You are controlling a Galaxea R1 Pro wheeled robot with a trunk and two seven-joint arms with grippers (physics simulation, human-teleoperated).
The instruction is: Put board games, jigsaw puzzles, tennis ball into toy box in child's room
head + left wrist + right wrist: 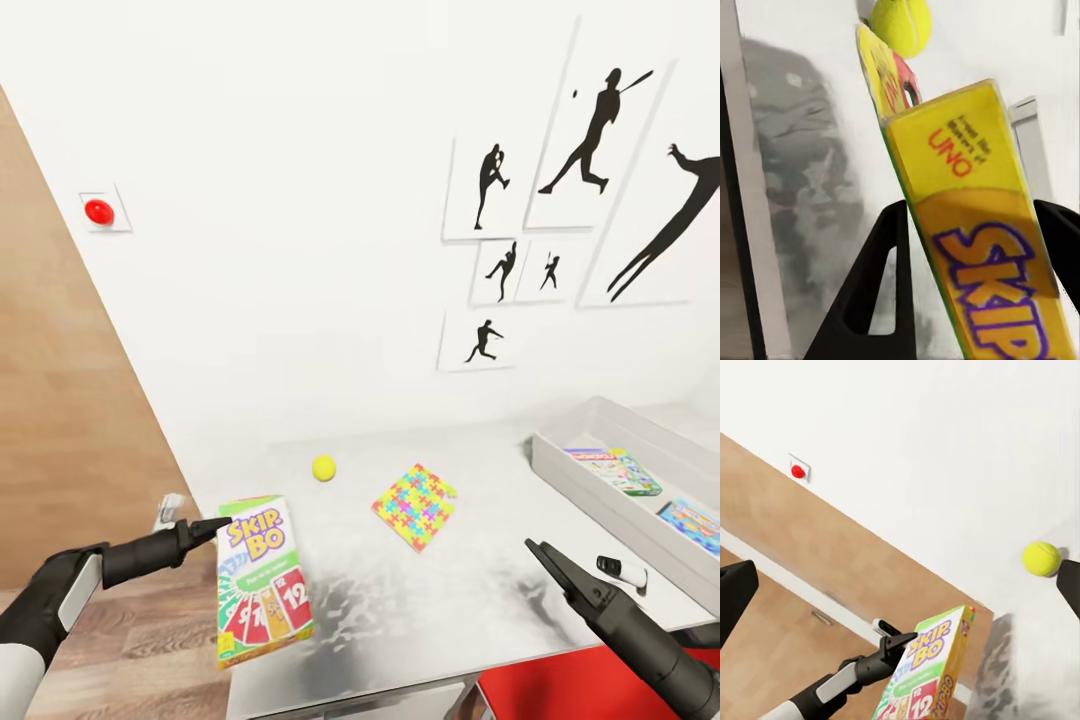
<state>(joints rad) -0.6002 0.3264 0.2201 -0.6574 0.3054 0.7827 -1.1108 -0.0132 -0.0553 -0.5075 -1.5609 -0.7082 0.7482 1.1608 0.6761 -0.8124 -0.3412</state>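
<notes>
While the left gripper point(222, 528) clamps the Skip-Bo board game point(262, 580) at lower left, the tennis ball point(323, 467) and jigsaw puzzle point(415, 505) lie mid-table. Right gripper point(570, 566) hangs unclenched. Next, probably: carry the game rightward into the toy box point(585, 478).
</notes>
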